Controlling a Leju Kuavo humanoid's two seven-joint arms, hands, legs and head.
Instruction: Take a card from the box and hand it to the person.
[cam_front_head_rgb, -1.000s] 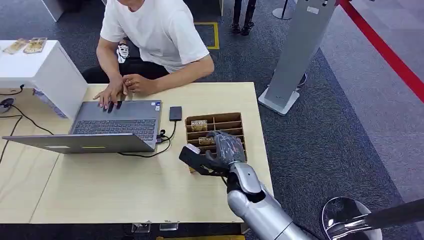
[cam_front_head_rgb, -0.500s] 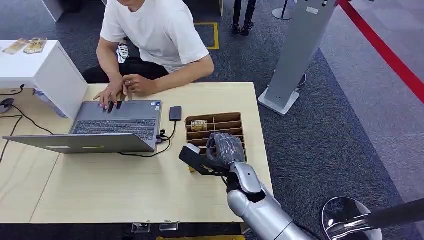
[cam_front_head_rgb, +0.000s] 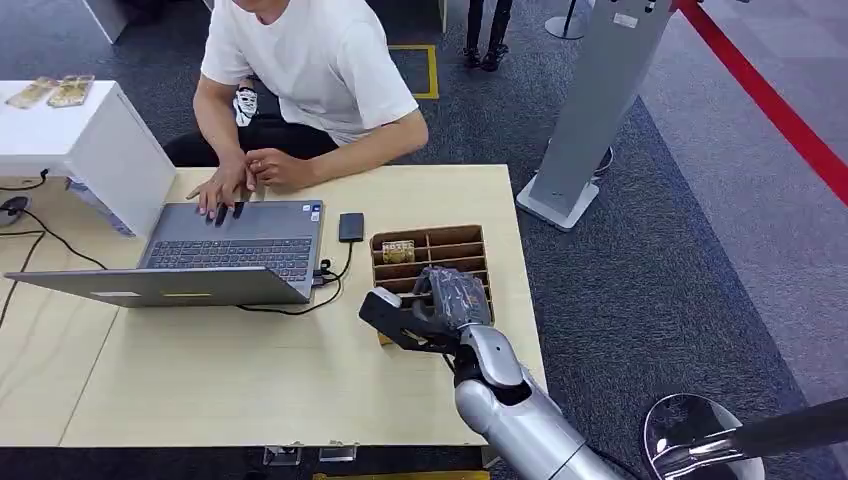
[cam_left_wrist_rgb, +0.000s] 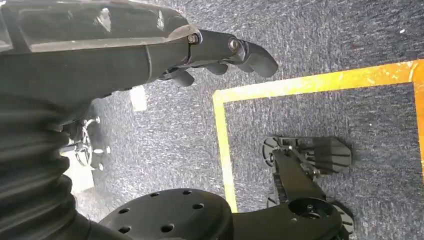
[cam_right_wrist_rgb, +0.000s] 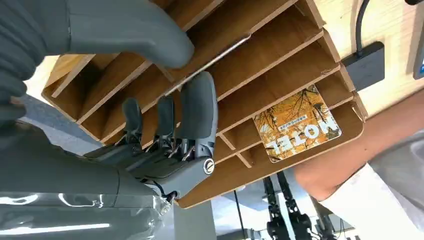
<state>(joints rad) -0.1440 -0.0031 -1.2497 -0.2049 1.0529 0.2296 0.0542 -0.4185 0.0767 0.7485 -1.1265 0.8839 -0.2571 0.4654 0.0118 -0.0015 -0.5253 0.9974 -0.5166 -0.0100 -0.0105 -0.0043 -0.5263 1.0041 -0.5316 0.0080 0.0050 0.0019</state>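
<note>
Over the near rows of the box (cam_front_head_rgb: 431, 238), the right hand (cam_front_head_rgb: 440, 300) is no farther in than a second ago. The printed card that then showed just ahead of its fingertips no longer shows its face in the head view. From the wrist, the thumb and fingers (cam_right_wrist_rgb: 197, 107) pinch a thin card (cam_right_wrist_rgb: 210, 62) seen edge-on, which stands in a slot partway along the box. I judge the grasp made but the lift not begun, with the handover still to come. A second card (cam_front_head_rgb: 398, 250), printed orange, stands in a compartment at the far corner of the box and is untouched. The left hand (cam_left_wrist_rgb: 220, 50) hangs released, holding nothing, above carpet crossed by a yellow line (cam_left_wrist_rgb: 300, 82). The box sits on a pale wooden desk (cam_front_head_rgb: 200, 370). Far to the left of the box stands a white cabinet (cam_front_head_rgb: 70, 130). Nearer on that side is an open laptop (cam_front_head_rgb: 230, 250), with the person's hands (cam_front_head_rgb: 235, 180) resting at its far edge. Just left of the box lies a small black drive (cam_front_head_rgb: 351, 226), cabled to the laptop. The person (cam_front_head_rgb: 310, 70) sits beyond the desk, across from the robot. Right of the box a dark carpet (cam_front_head_rgb: 650, 300) carries a grey stand (cam_front_head_rgb: 590, 110). A red stripe (cam_front_head_rgb: 780, 110) runs beyond that, and a chrome stool base (cam_front_head_rgb: 700, 440) sits near the robot.
</note>
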